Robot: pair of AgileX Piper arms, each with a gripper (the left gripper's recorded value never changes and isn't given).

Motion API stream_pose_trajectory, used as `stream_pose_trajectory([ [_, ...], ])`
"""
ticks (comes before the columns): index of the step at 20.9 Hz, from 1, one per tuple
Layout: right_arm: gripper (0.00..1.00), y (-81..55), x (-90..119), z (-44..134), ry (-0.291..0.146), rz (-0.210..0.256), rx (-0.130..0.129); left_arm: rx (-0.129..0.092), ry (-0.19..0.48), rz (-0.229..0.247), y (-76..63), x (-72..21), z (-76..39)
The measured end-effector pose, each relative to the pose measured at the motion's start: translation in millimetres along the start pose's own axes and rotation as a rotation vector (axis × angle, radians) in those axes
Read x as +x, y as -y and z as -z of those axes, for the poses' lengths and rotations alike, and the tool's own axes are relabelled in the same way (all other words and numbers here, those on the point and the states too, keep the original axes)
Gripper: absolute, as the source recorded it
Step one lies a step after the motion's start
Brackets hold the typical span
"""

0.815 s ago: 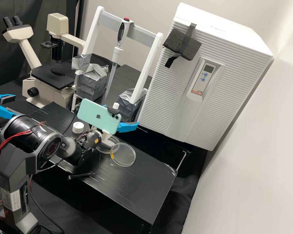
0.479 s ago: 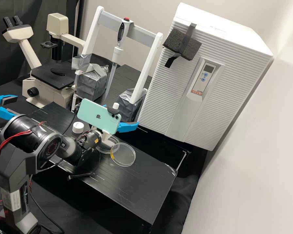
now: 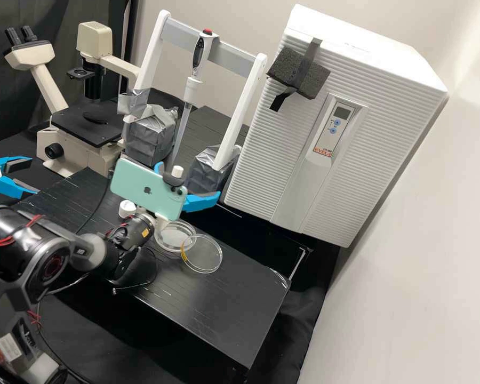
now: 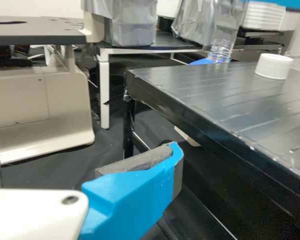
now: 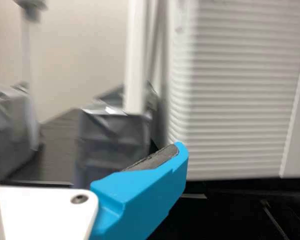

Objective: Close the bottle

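Grippers first. Left gripper [image 3: 33,175] is open and holds nothing, low off the left end of the bench [image 3: 224,304], near the microscope [image 3: 69,122]. Right gripper [image 3: 201,194] sits over the bench's far edge, under the phone [image 3: 146,189]. I see its finger [image 5: 145,185] with the pad bare, so I log it open and empty. Bottle [image 4: 221,47] is clear and stands at the bench's far edge. Cap [image 3: 126,207] is white and lies loose on the bench, near the bottle, apart from both grippers. Two petri dishes [image 3: 201,256] lie just right of the cap, overlapping.
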Motion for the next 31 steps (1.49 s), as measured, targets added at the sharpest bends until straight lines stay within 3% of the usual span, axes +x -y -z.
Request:
stream_pose_trajectory([
  [4, 1.0, 13.0, -19.1, 10.9, -0.077, 0.049, -0.01, 0.004, 0.009, 0.0, -0.7, 2.5, -0.8],
  [8, 1.0, 31.1, -38.2, 6.2, -0.072, 0.14, -0.019, 0.006, 0.016, 0.002, -0.3, 3.2, -2.3],
  [12, 1.0, 40.0, -49.6, -0.5, -0.046, 0.185, -0.018, 0.006, 0.016, 0.002, -0.3, 3.2, -2.3],
  [19, 1.0, 47.1, -61.7, -8.5, -0.013, 0.222, -0.019, 0.006, 0.016, 0.002, -0.3, 3.2, -2.3],
  [31, 1.0, 51.0, -74.0, -7.6, -0.048, 0.241, -0.026, 0.015, 0.019, -0.01, -4.0, 5.8, -1.1],
])
